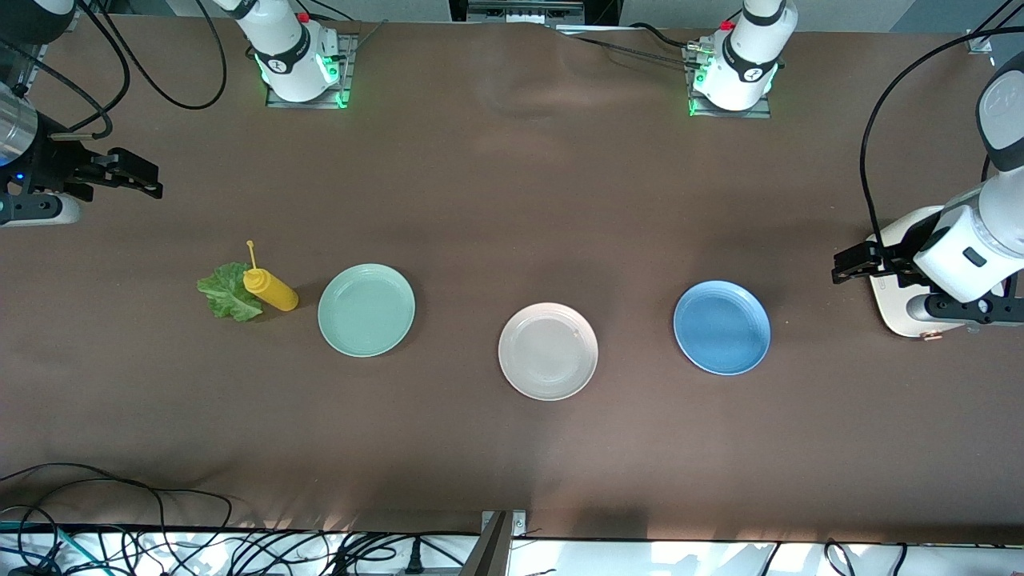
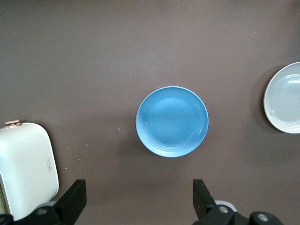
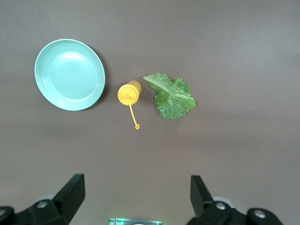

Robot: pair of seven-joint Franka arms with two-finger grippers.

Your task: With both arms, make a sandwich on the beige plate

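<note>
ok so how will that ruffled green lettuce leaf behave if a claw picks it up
The ruffled green lettuce leaf looks thin and lies flat on the brown table, so it is probably light and floppy and would droop. Its crinkled edges may tear under a hard pinch. It lies against the yellow squeeze bottle, which could get nudged.

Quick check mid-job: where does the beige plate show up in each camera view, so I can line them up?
Front view: beige plate sits mid-table, between the mint-green plate and the blue plate, slightly nearer the camera.
Left wrist view: only part of it shows, cut by the picture's edge.
Right wrist view: not in it.
Shared landmark: the blue plate.
</note>
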